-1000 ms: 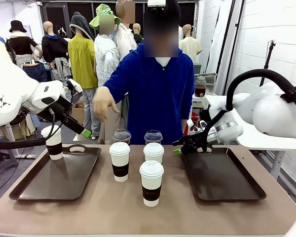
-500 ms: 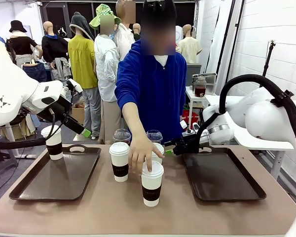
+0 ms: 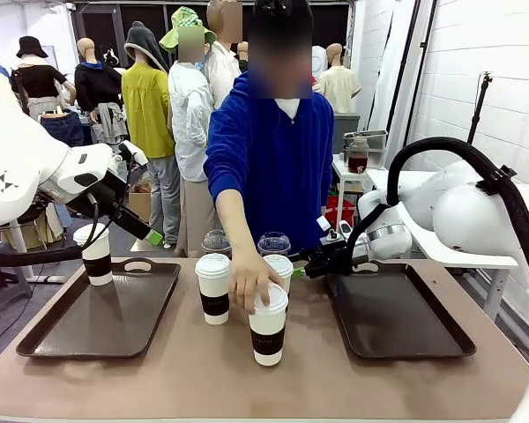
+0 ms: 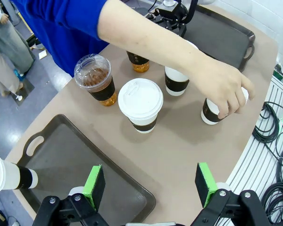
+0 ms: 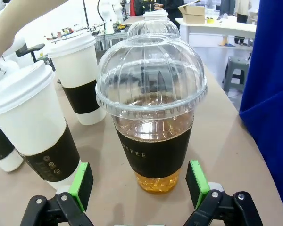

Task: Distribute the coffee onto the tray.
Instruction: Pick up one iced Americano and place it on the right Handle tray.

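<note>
Centre of the surface (image 3: 185, 379), front view: three sleeved paper cups (image 3: 213, 286) and two iced coffees (image 3: 217, 241), clustered between left tray (image 3: 70, 339) and right tray (image 3: 397, 322). Person's hand (image 3: 249, 280) clasping the lid of the nearest paper cup (image 3: 267, 335). Fourth paper cup (image 3: 95, 256) upright on the left tray's far left corner. Left claw (image 4: 149, 186) spread wide, holding nothing. Right claw (image 5: 139, 183) likewise wide, pads flanking, not touching, the right-hand iced coffee (image 5: 153, 141) at frame centre.

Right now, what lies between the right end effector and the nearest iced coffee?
Just bare table separates the right end effector and iced coffee, seen in the right wrist view.
</note>
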Controlling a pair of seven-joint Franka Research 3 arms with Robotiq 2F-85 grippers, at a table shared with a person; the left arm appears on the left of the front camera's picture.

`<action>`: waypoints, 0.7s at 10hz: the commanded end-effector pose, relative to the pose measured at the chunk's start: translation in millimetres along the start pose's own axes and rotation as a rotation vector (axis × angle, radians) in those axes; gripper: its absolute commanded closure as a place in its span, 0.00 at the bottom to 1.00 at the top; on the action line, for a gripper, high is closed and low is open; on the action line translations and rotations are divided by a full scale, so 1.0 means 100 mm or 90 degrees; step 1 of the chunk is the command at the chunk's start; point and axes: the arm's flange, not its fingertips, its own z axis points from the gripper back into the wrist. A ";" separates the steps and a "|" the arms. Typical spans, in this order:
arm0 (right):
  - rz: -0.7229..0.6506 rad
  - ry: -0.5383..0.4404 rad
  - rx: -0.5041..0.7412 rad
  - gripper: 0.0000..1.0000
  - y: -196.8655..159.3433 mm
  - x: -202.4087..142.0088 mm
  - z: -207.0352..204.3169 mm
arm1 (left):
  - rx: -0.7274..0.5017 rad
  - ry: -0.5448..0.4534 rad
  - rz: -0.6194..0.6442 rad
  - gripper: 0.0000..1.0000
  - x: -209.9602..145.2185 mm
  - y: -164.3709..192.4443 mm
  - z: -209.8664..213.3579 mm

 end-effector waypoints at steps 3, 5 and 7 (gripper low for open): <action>-0.002 0.002 0.006 0.00 -0.09 0.07 -0.14 | -0.002 -0.003 0.002 0.00 -0.01 0.01 0.01; -0.003 0.004 0.012 0.00 -0.10 0.09 -0.20 | -0.002 -0.003 0.002 0.00 -0.01 0.01 0.01; -0.006 0.001 0.019 0.00 -0.13 0.09 -0.25 | -0.002 -0.003 0.002 0.00 -0.01 0.01 0.01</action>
